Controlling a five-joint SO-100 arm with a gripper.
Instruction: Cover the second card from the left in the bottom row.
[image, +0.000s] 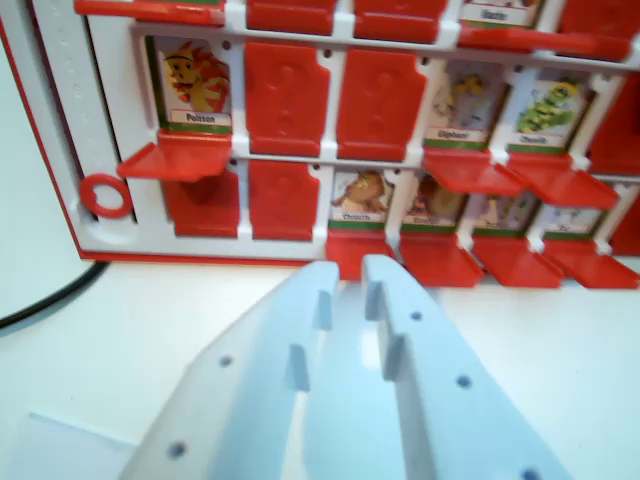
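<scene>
While hanging low over the white tabletop (560, 380), just short of the flip-card game board (60, 120), shows as a white claw (350, 275) parted only narrowly and grasping nothing. Counting the bottom row outward from the red ring (105, 196) on the board's frame: first slot beside the ring (205, 205) apparently shut by a red flap, though shaded by a dropped flap above; second slot from the ring (283, 200) likewise already closed by an upright red flap. Third from the ring, a bared brown animal card (360, 195) with lowered flap (352, 255) directly ahead of the claw tips; farther from the ring, more bared cards with flaps down. Reads, then, as either done for the slot counted strictly, or as the approach step toward a card left showing; cannot settle which from one view. If meant for the second bared card from the ring (435, 205), calls for shifting one slot farther from the ring, slipping a tip under that card's flap (440, 262), and tipping it upright without catching the neighbouring flaps.
</scene>
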